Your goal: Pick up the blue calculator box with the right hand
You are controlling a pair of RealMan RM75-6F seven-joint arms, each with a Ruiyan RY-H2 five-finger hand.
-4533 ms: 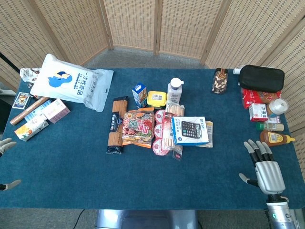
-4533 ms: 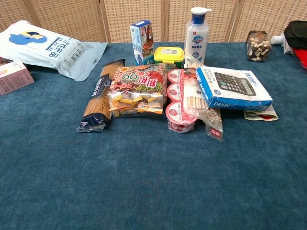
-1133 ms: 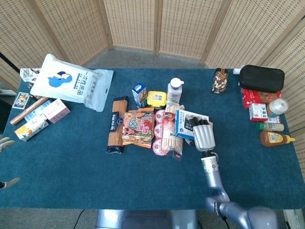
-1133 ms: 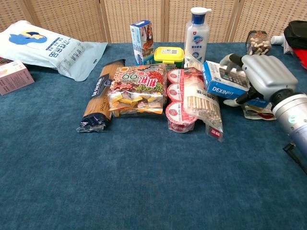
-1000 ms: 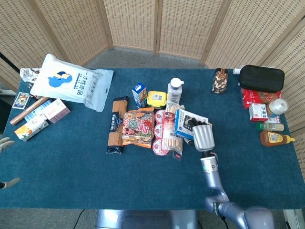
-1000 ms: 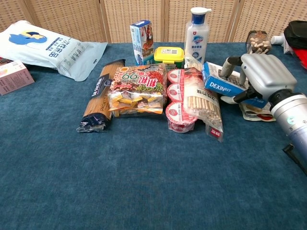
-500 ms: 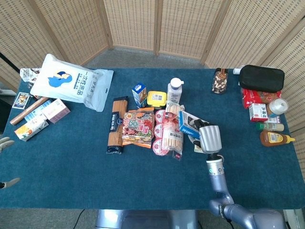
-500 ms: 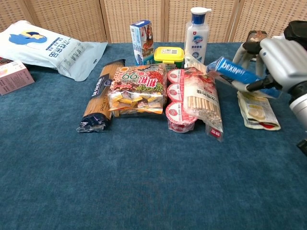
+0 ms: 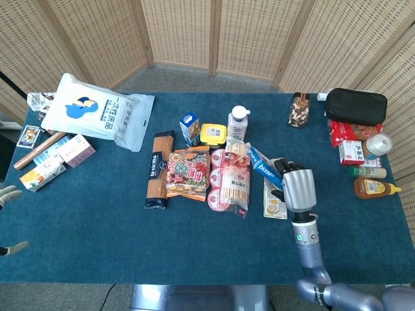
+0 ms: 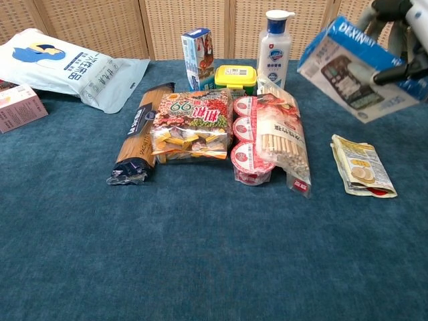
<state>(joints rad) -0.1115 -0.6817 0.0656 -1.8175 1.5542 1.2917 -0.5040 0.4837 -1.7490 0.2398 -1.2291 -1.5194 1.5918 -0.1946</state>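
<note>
From the head view, you had a glass jar [image 9: 299, 110] of nuts standing at the far edge of the blue table [image 9: 130, 233], left of a black pouch [image 9: 356, 106]. Along the right edge stood a squeeze bottle [image 9: 376, 188] of yellow-brown sauce and a red packet [image 9: 342, 133]. Your right hand [image 9: 296, 186] gripped the blue calculator box [image 9: 264, 168], fingers curled over its right end, with the box tilted and reaching up-left from the hand toward the sealed cups [image 9: 219, 179]. Just left of the wrist, a flat yellow sachet [image 9: 274, 203] lay on the cloth. Bare cloth ran wide along the near edge. Your left hand [image 9: 8, 197] showed only as fingertips at the left frame edge, spread apart and holding nothing.

From the chest view, the calculator box [image 10: 354, 69] hung in the air at upper right, clear of the table, tipped with its printed face toward the camera. Only part of your right hand showed, clamped on its right side at the frame edge. Below it lay the sachet [image 10: 362, 171], apart from the bag of chopsticks [image 10: 283, 142]. A white pump bottle [image 10: 276, 41] stood right of the yellow tub [image 10: 235, 77]. The near half of the table was open.
</note>
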